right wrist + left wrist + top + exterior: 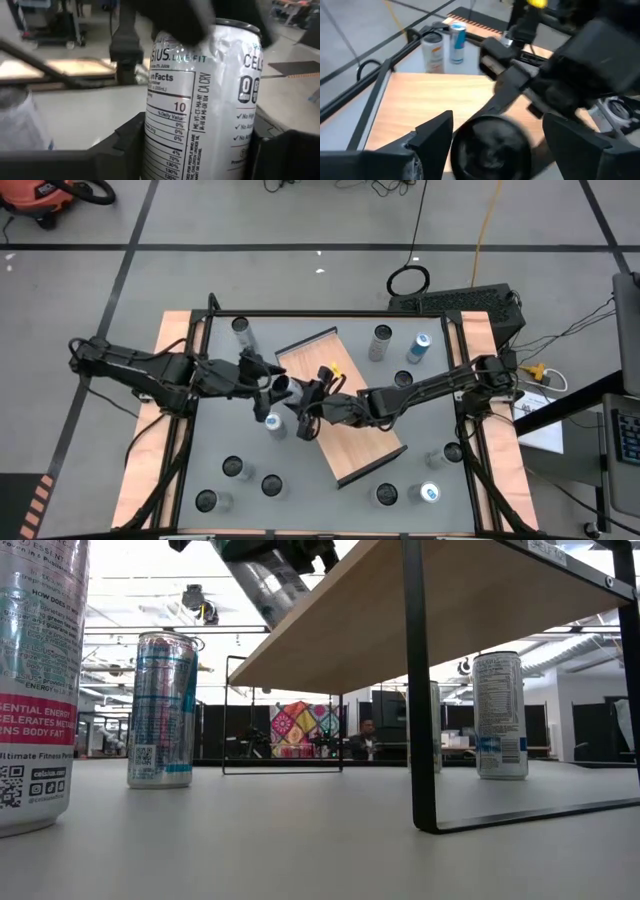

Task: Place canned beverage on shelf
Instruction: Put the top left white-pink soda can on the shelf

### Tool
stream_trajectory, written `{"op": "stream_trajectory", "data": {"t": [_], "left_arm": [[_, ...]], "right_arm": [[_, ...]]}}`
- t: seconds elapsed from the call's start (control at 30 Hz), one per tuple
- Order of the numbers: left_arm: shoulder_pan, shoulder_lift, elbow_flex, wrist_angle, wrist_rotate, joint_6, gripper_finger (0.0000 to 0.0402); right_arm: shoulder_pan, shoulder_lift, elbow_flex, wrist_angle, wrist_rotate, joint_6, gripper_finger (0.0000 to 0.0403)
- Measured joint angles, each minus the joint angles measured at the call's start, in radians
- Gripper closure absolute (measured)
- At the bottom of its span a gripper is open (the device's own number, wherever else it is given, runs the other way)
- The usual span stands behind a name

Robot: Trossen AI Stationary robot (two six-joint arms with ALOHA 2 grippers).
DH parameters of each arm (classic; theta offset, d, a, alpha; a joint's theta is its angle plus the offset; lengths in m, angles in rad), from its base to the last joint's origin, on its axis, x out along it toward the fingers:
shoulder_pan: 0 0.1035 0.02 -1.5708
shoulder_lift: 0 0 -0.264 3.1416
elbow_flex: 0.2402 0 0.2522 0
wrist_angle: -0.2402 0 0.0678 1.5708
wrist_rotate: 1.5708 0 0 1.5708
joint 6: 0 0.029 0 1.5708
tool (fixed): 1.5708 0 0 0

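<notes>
Both grippers meeting above the left edge of the shelf (355,405), mid-table. Silver can (200,100) raised off the table (420,430), sitting between the right gripper (305,408) fingers, which flank it on both sides; grip not certain. Left gripper (268,383) spread wide around the can's dark end (490,147).

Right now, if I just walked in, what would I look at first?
Probably the two dark robot arms meeting over the wooden shelf in the middle of the table, the left gripper and right gripper both at one silver can. It is held up in the air by the shelf's edge. More cans stand around the grey tabletop, some near the corners.
</notes>
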Motion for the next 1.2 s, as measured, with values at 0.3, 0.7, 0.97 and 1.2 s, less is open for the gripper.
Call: {"op": "stream_trajectory", "data": {"t": [0.3, 0.7, 0.97, 1.2], "left_arm": [[-0.068, -0.023, 0.0, 0.114, 0.002, 0.124, 0.0081], [-0.282, -0.083, -0.001, 0.139, -0.185, 0.208, 0.0081], [-0.371, -0.051, -0.082, 0.238, -0.359, 0.207, 0.0081], [-0.378, 0.012, -0.176, 0.318, -0.398, 0.211, 0.0081]], "right_arm": [[-0.002, -0.097, 0.0, -0.102, -0.061, -0.028, 0.023], [-0.009, -0.207, -0.207, 0.149, -0.463, -0.083, 0.0229], [-0.033, -0.207, -0.362, 0.504, -0.679, -0.179, 0.0227], [-0.094, -0.207, -0.471, 0.819, -0.81, -0.191, 0.0225]]}}
